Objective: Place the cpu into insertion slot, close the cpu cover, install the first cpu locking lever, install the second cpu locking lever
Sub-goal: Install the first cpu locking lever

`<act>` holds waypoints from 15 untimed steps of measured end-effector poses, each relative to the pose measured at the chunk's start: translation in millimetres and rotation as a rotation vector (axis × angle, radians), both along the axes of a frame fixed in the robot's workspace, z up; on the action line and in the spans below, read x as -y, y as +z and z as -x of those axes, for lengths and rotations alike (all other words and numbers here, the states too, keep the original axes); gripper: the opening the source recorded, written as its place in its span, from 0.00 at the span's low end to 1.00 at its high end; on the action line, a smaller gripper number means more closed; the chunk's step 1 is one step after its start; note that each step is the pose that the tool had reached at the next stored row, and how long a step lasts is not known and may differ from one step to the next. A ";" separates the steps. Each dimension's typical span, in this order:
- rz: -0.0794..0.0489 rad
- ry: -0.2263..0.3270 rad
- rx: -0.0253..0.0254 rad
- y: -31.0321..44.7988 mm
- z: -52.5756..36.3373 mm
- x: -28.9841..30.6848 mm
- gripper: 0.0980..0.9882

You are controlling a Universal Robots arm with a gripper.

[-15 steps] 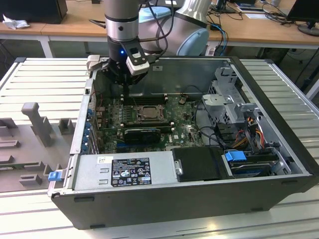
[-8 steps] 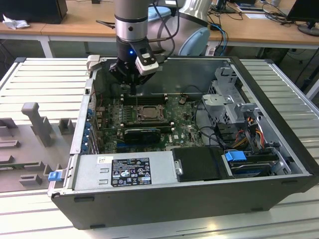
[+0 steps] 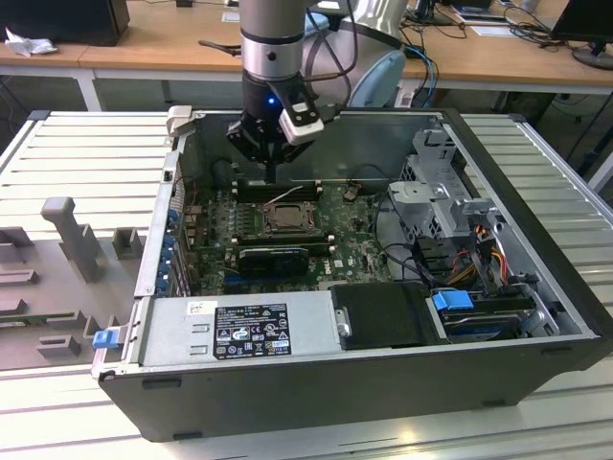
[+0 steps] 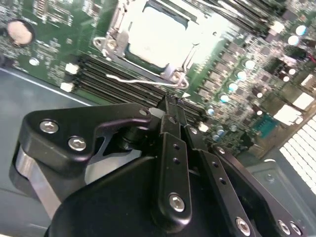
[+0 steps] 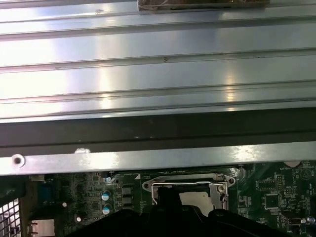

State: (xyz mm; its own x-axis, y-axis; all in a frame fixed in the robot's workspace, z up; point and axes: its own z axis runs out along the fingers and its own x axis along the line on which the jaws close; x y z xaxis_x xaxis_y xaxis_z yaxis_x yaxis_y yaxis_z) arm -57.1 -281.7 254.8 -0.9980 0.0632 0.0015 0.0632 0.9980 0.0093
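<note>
- Open computer case (image 3: 536,316) lying flat on a ribbed metal worktop (image 3: 86,158), green motherboard (image 3: 359,244) facing up inside.
- Claw (image 3: 272,172) hanging over the back edge of the board, just behind the insertion slot (image 3: 285,219) in the exterior view, tips down near the long black memory slots (image 3: 278,189).
- Claw (image 4: 170,106) fingers (image 4: 173,163) looking pressed together in the second wrist view, nothing pinched between them that's visible.
- Cpu (image 4: 160,34) already sitting in the slot, pale silvery face showing through the window of the cpu cover (image 4: 114,27), which lies flat down over it.
- Thin wire locking lever (image 4: 140,80) sticking out along the socket's far side, between the socket and the memory slots; can't tell if it's hooked.
- Same socket in the first wrist view: cover frame (image 5: 187,185) with the cpu (image 5: 200,199) partly hidden behind the dark claw body.
- Blue-tabbed drive bay (image 3: 450,302) and a bundle of cables (image 3: 479,244) at the exterior view's right.
</note>
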 end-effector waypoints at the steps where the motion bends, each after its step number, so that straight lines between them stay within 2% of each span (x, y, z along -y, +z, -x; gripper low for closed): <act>1: 0.000 0.000 0.0000 0.0 -2.8 0.0 0.01; 5: 0.000 0.000 0.0000 0.0 -11.1 -0.1 0.01; 8: -0.002 0.002 0.0001 -3.0 -20.1 -0.1 0.01; 9: -0.006 0.004 0.0002 -4.3 -20.3 -0.2 0.01; 13: -0.006 0.050 0.0060 -8.5 -20.3 -0.1 0.01; 15: -0.006 0.062 0.0074 -11.3 -20.5 -0.2 0.01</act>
State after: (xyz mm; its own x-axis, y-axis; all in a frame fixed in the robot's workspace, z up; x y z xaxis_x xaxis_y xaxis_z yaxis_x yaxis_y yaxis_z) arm -36.7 -281.4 243.5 -1.0000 0.0015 -0.0056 0.0014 0.9999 0.0158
